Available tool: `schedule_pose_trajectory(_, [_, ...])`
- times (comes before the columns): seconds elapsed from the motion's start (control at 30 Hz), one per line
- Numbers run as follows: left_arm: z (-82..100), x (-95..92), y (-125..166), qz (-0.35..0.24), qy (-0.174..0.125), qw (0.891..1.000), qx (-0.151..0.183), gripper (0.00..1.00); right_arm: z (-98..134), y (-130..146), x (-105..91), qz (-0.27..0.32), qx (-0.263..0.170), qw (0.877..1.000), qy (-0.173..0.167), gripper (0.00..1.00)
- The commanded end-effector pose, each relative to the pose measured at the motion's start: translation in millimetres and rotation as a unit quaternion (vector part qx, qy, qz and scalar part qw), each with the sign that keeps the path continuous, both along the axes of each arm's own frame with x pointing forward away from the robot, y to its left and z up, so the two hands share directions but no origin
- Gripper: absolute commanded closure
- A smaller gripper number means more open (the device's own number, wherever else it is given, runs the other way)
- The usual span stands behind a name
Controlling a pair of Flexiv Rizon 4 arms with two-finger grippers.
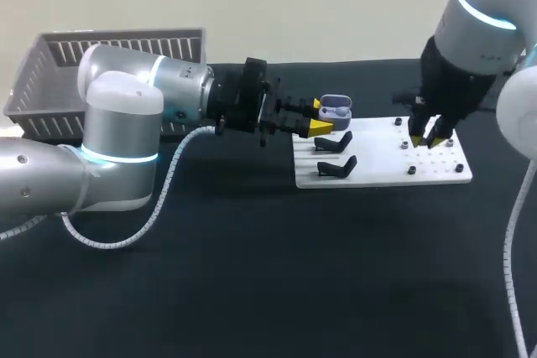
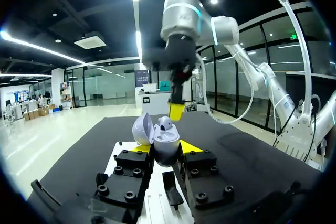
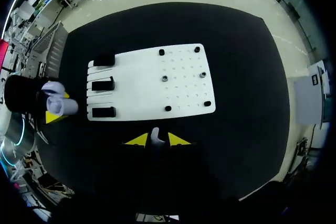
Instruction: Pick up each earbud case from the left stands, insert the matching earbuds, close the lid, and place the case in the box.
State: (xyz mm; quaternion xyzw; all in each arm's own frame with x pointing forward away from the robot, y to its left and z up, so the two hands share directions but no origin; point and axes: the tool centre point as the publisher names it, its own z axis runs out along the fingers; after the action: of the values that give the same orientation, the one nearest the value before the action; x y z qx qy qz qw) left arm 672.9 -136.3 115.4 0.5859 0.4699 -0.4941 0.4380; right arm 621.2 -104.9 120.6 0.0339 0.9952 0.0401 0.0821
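A lavender earbud case [image 1: 336,109] with its lid up sits between the yellow tips of my left gripper [image 1: 322,118], which is shut on it above the white board's left end. In the left wrist view the case [image 2: 167,141] stands upright between the fingers, lid [image 2: 142,128] swung back, with one white earbud [image 2: 166,125] seated inside. My right gripper [image 1: 427,138] hangs over the right part of the white board [image 1: 382,161]. Seen from the right wrist, that gripper [image 3: 156,140] pinches a small white earbud [image 3: 155,134] between its tips.
Three black stands [image 1: 334,142] [image 1: 337,167] remain on the board's left side, and small pegs [image 3: 165,78] dot its right side. A grey slatted basket [image 1: 126,49] stands at the back left, behind my left arm. Dark tabletop surrounds the board.
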Motion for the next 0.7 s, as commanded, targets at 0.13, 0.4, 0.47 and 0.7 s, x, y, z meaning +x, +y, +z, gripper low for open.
schedule_pose_trajectory(0.13, [-0.8, -0.3, 0.2, 0.001, -0.001, 1.000, -0.001, 1.00, 51.3, 17.8, -19.4, 0.045, -0.015, 0.998, -0.028, 1.00])
schedule_pose_trajectory(0.4, [-0.8, -0.3, 0.2, 0.001, -0.001, 1.000, -0.001, 1.00, 56.5, 51.6, -2.2, 0.101, -0.041, 0.994, 0.011, 1.00])
schedule_pose_trajectory(0.47, [-0.8, -0.3, 0.2, 0.001, -0.001, 1.000, -0.001, 1.00, 56.0, 58.5, 1.9, 0.111, -0.042, 0.993, 0.019, 1.00])
schedule_pose_trajectory(0.7, [-0.8, -0.3, 0.2, 0.001, -0.001, 1.000, -0.001, 1.00, 65.4, 71.8, 8.1, 0.119, -0.046, 0.991, 0.027, 1.00])
